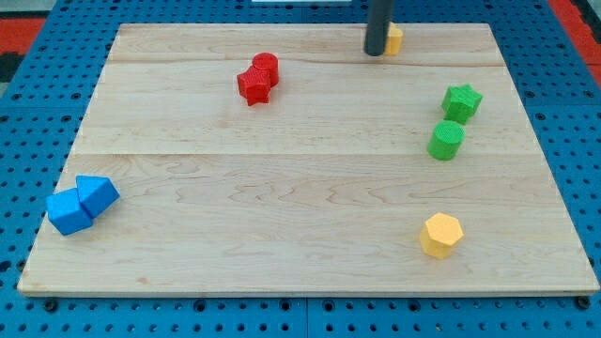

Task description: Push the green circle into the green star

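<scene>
The green circle (447,140) lies at the view's right on the wooden board (300,225). The green star (462,101) lies just above it, touching or nearly touching it. My tip (376,53) is at the view's top, well up and to the left of both green blocks. It stands right beside a yellow block (394,39) that it partly hides.
A red star (253,86) and a red cylinder (267,67) touch each other at the upper left. Two blue blocks (83,203) sit together at the left edge. A yellow hexagon (440,234) lies at the lower right.
</scene>
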{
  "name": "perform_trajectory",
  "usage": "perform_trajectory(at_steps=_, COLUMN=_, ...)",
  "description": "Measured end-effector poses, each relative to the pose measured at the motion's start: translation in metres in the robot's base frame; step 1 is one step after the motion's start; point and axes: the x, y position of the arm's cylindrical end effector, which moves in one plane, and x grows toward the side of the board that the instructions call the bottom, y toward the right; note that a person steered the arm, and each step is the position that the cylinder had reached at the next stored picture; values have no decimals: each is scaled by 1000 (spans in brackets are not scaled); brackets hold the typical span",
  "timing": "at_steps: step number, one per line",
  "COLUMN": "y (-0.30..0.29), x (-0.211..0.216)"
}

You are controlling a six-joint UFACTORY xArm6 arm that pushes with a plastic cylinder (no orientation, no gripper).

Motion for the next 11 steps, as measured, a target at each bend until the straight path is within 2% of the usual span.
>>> perform_trajectory(at_steps=1, y=-8, x=0)
perform_trajectory(at_steps=2, y=58, x=-3)
perform_trajectory(at_steps=3, y=68, x=2)
perform_trajectory(at_steps=4, y=104, x=43)
perform_trajectory(at_steps=5, y=190, x=59)
perform_trajectory(at_steps=6, y=218, x=119)
perform_trajectory(at_steps=7, y=169, x=185)
perform_trajectory(at_steps=8, y=133, x=231)
perform_trajectory(at_steps=9, y=80, x=229)
perform_trajectory(at_steps=11, y=121, x=176)
